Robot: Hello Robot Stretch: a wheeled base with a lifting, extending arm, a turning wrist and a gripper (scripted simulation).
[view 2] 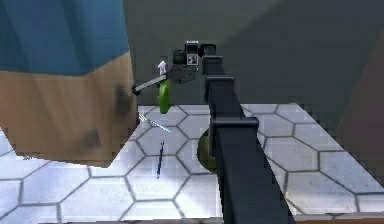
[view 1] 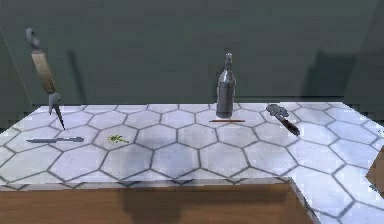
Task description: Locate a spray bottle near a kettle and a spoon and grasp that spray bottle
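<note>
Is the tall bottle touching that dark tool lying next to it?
Apart. The forward view shows bare countertop between the tall bottle and the dark tool.

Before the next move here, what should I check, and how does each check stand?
1. Load: a green thing hangs at the gripper, clear of the countertop: ok.
2. Is it a spray bottle? Just a green blob: cannot tell.
3. Kettle and spoon nearby: a thin utensil lies below, and a round thing sits behind the arm; neither is identifiable: cannot tell.
4. Side room: the blue-and-wood block stands close to the gripper: not ok.
5. Ahead: the dark bottle is upright on the countertop: ok.
</note>
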